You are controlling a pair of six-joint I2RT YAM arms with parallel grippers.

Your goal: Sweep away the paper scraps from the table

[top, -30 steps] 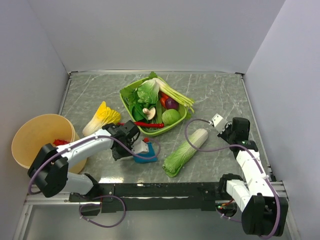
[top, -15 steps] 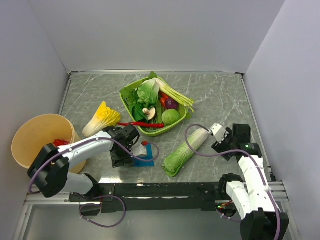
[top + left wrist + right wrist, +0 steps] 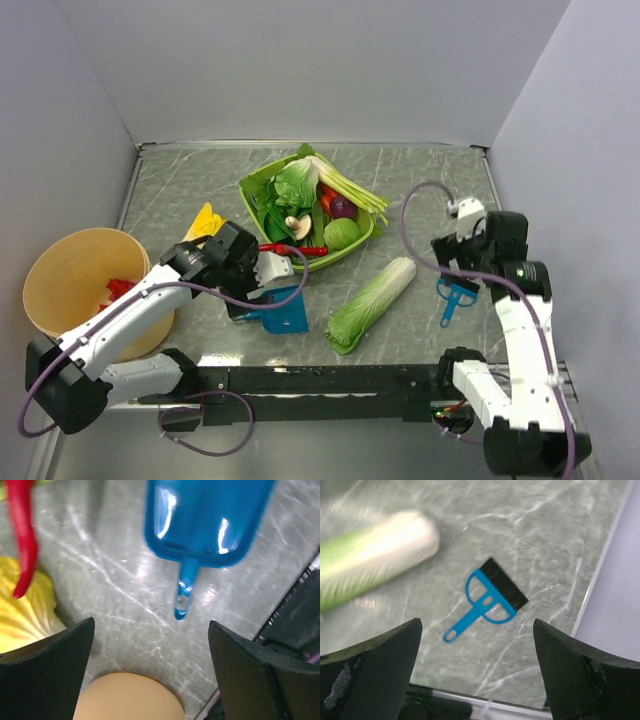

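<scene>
Two sets of jaws, both spread wide, empty. Ahead of left jaws: blue dustpan (image 3: 200,520), untouched. Beneath right jaws: blue brush (image 3: 492,600), apart. Red paper scraps (image 3: 118,290): in the tan bucket (image 3: 60,270), well off from left jaws; none seen on the worktop (image 3: 440,190). Step: seemingly wrap-up. Next: lift both arms clear of the tools

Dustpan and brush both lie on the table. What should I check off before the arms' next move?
1. Left gripper open, above the dustpan, not gripping it: ok.
2. Right gripper open, above the brush: ok.
3. Dustpan flat on the table, no scraps showing inside: ok.
4. Brush apart from the napa cabbage: ok.
5. Paper scraps inside the bucket: ok.
6. No scraps left on the table: cannot tell; the left arm hides part.
</scene>
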